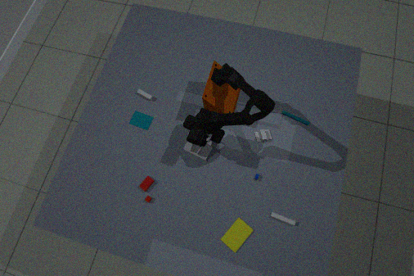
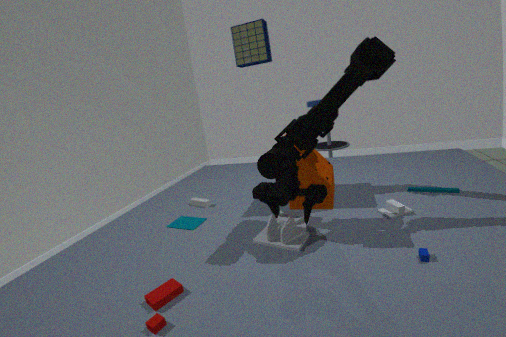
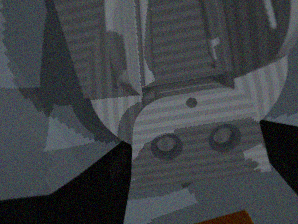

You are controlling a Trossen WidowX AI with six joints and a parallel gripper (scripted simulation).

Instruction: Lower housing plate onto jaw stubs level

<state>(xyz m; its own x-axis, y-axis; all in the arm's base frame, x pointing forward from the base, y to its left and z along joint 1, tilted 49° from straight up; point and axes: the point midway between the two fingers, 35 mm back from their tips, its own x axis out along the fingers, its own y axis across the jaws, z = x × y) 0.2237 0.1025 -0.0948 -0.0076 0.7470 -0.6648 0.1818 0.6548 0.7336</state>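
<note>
A black robot arm [image 1: 262,101] [image 2: 330,102] reaches down over the blue-gray table [image 1: 294,71] [image 2: 300,297], its hand [image 1: 209,142] [image 2: 291,220] [image 3: 188,136] gripping the pale housing plate [image 2: 287,219] [image 3: 195,112] between two dark fingers. The housing plate is at the pinned end of the gray assembly, above its flat base [image 1: 204,157] [image 2: 265,240], with two round pin ends showing in its holes; whether it is fully seated cannot be told. An orange block [image 1: 222,97] [image 2: 320,182] [image 3: 235,219] stands behind the hand, and two red blocks [image 1: 146,183] [image 2: 164,294] lie well apart from the assembly.
</note>
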